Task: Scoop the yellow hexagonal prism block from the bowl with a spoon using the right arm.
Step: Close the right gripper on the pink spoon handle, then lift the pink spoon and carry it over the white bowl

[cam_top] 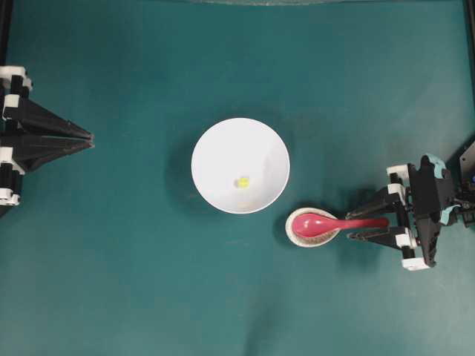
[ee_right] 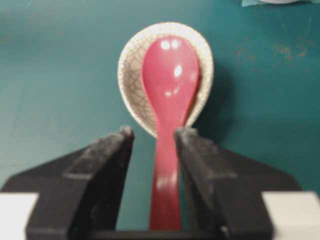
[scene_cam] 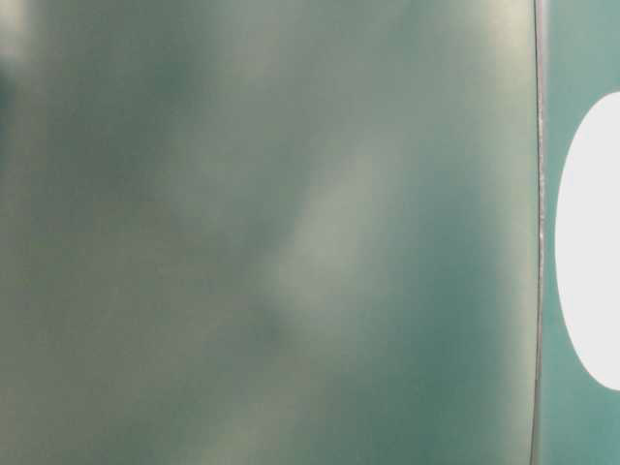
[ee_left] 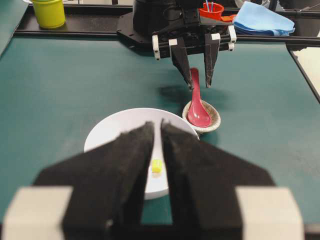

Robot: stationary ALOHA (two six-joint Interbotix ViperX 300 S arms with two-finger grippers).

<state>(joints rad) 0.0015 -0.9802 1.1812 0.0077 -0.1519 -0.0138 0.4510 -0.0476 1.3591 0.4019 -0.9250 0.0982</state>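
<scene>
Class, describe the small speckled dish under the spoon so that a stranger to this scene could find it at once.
Start at the large round white bowl in the middle of the green table. Just beside its lower right rim sits a small beige oval dish with a crackled glaze. Unlike the bowl, it is tiny, speckled, and cradles the scoop of the glossy pink-red spoon.

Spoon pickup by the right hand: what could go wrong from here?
The right hand straddles the spoon handle with gaps on both sides; closing off-centre could twist it. The scoop sits in the spoon rest, which might shift. The yellow block is tiny and may slide in the bowl.
</scene>
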